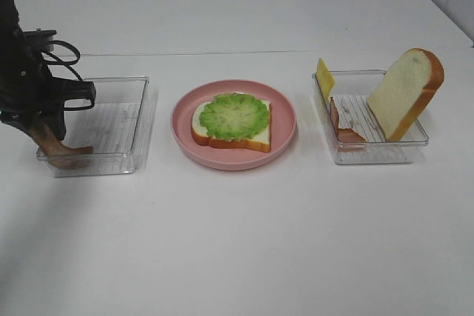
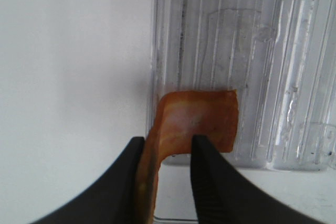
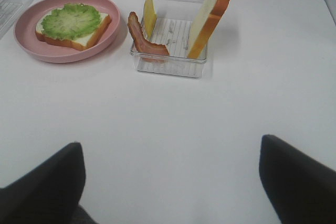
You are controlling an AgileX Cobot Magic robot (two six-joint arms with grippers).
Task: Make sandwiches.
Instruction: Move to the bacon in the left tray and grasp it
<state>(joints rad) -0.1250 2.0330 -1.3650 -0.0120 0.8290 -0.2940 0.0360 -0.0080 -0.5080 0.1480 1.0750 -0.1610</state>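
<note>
While the left gripper (image 2: pixel 168 140) straddles one bent bacon strip (image 2: pixel 197 119) in the left tray's (image 1: pixel 111 116) near left corner, jaws narrow but a firm pinch not discernible, the strip's long axis climbs from the tray floor toward the fingers. The right gripper (image 3: pixel 170 145) hangs wide open over the surface (image 3: pixel 173 103). One plate (image 1: pixel 285 120) carries one flat bread slice (image 1: pixel 261 135) under one lettuce leaf (image 1: pixel 235 116); the right tray (image 1: pixel 385 149) holds one leaning bread slice (image 1: pixel 400 90), one cheese slice (image 1: pixel 324 75) and a second bacon strip (image 1: pixel 342 123).
</note>
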